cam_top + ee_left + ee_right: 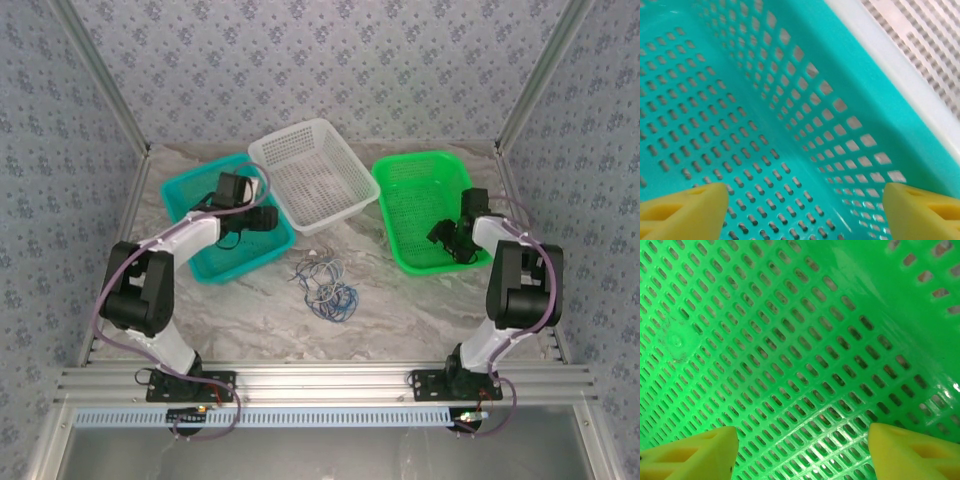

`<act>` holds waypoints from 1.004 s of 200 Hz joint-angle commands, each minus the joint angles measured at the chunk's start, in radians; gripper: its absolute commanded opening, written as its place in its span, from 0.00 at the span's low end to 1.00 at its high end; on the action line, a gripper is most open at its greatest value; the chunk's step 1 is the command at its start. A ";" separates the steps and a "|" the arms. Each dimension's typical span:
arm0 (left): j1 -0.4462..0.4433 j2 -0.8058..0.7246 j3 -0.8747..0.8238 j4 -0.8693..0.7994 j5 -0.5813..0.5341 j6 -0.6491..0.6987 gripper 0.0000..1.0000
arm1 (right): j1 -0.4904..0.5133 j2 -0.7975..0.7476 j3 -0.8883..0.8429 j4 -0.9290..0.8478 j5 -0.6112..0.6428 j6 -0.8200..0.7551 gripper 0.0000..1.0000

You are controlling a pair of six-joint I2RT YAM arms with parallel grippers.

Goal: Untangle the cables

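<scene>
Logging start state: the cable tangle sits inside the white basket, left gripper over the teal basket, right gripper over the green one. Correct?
Not quite. The cable tangle lies on the table in front of the white basket, not inside it, as the top external view shows. The left gripper is over the teal basket and the right gripper over the green basket, as stated.

Overhead from behind; wrists close, downward

Light was bright and even, shadows faint. Glare streaked the green basket (860, 285) wall. Both wrist views were soft close up, yellow fingertips (685, 212) blurred.
</scene>
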 commanded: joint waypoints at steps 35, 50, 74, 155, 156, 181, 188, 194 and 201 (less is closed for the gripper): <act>0.001 -0.040 -0.065 -0.005 0.033 0.127 0.81 | 0.056 -0.050 0.002 -0.008 0.025 0.010 0.74; 0.002 -0.073 -0.082 -0.001 -0.009 0.122 0.81 | 0.112 -0.088 0.047 -0.037 0.080 -0.054 0.77; 0.002 -0.137 -0.092 -0.011 -0.096 0.115 0.82 | 0.179 -0.124 0.145 -0.097 0.121 -0.092 0.77; 0.141 -0.139 -0.027 -0.236 -0.147 -0.050 0.84 | 0.413 0.097 0.567 -0.237 0.092 -0.252 0.75; 0.141 -0.137 -0.026 -0.240 -0.147 -0.051 0.84 | 0.415 0.099 0.574 -0.240 0.091 -0.253 0.75; 0.167 -0.106 0.003 -0.322 -0.148 -0.091 0.83 | 0.479 0.200 0.709 -0.311 0.077 -0.287 0.71; 0.179 -0.098 0.003 -0.333 -0.150 -0.097 0.83 | 0.502 0.216 0.734 -0.323 0.073 -0.290 0.69; 0.190 -0.092 0.004 -0.339 -0.149 -0.102 0.83 | 0.516 0.230 0.748 -0.325 0.068 -0.287 0.69; 0.207 -0.085 0.002 -0.343 -0.143 -0.105 0.83 | 0.536 0.248 0.767 -0.327 0.062 -0.282 0.67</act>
